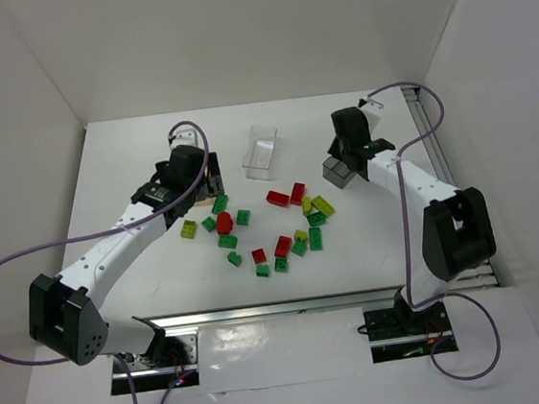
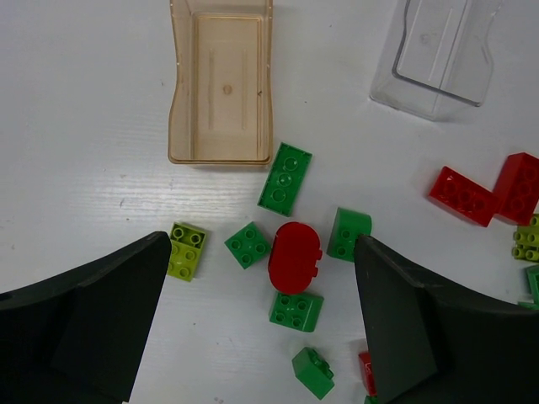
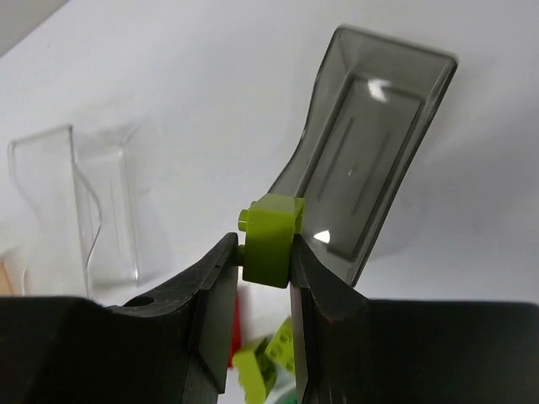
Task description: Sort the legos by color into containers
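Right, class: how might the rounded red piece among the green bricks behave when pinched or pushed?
The rounded red piece looks like hard plastic: probably stiff and light. Its curved ends could slip in a pinch. Lying flat, it likely slides rather than rolls.

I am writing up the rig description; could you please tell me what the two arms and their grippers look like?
Both the left arm and right arm have white links with bulky black joints. A purple cable trails along each. The left gripper and right gripper have black, wedge-shaped fingers.
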Controlling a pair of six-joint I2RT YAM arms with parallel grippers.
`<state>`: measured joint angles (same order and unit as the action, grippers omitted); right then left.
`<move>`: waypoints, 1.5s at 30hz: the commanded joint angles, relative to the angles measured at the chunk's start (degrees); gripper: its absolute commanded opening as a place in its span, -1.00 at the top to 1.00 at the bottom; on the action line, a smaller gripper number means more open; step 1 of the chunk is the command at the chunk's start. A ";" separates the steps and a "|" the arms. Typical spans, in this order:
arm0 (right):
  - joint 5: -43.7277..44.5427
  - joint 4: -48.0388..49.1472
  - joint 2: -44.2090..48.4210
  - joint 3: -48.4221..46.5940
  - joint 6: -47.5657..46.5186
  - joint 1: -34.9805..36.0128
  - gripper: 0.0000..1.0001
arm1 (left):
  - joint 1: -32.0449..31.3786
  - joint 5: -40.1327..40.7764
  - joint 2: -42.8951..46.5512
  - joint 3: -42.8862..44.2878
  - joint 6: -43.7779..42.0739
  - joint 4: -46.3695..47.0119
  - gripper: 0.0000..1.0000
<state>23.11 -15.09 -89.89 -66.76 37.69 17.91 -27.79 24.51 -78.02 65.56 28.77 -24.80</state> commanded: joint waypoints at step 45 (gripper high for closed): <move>-13.11 -5.65 -9.00 2.42 -15.19 13.20 -0.11 | 0.90 3.70 -0.47 -2.36 7.52 -1.13 -0.99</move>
<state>6.44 -19.25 -99.42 -62.70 22.65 29.74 -27.14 28.40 -80.05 64.01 35.00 -26.57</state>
